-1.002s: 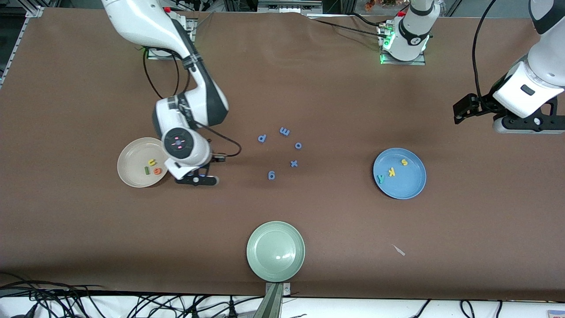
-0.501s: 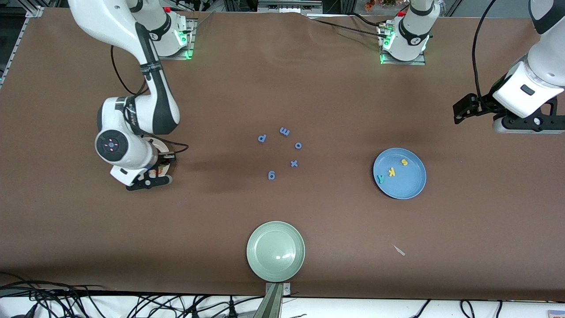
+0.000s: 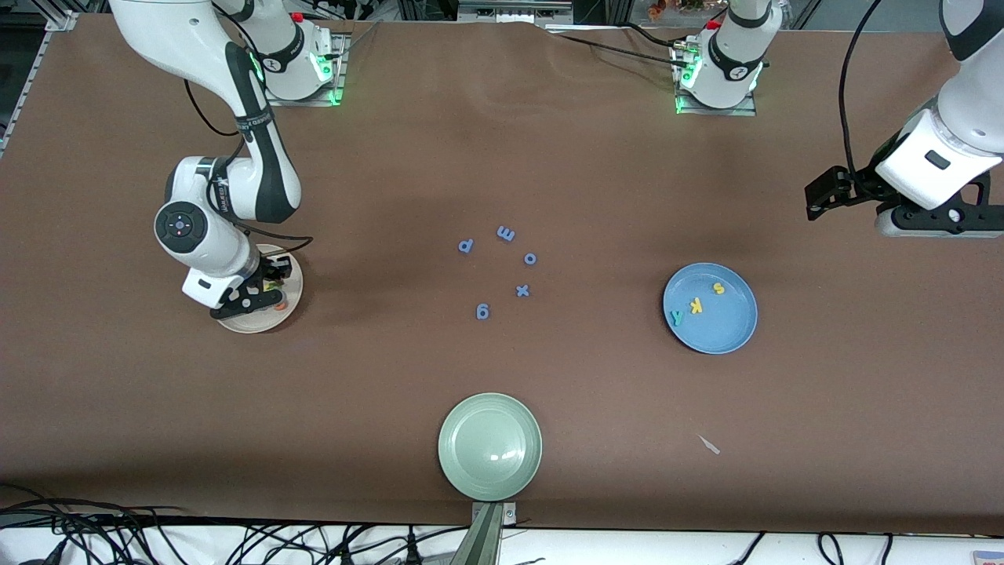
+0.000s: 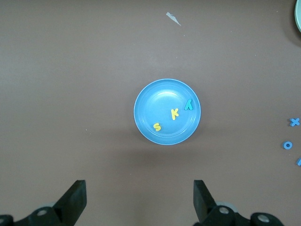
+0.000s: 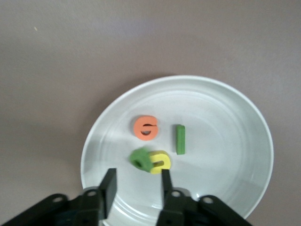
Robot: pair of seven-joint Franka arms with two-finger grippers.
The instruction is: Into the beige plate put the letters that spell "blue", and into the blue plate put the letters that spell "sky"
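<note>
My right gripper point(image 3: 249, 303) point(image 5: 137, 188) hangs open just over the beige plate point(image 3: 267, 323) point(image 5: 221, 141), with nothing between its fingers. On that plate lie the orange e point(image 5: 146, 127), the dark-green l point(image 5: 180, 139), and the green b point(image 5: 140, 160) leaning on the yellow u point(image 5: 160, 161). The blue plate point(image 3: 725, 326) point(image 4: 160, 101) holds the yellow s point(image 4: 157, 126), the yellow-orange k point(image 4: 175, 113) and the teal y point(image 4: 188, 104). My left gripper point(image 3: 933, 226) point(image 4: 138, 202) waits wide open above bare table at the left arm's end.
Several periwinkle-blue letters point(image 3: 522, 290) lie scattered mid-table between the two plates. A pale green plate point(image 3: 490, 446) sits near the front edge. A small white scrap point(image 3: 710, 445) lies nearer the front camera than the blue plate.
The right arm has swung from beside the beige plate to over it, and its jaws have opened. The green b now lies in the plate. The left arm has not moved.
</note>
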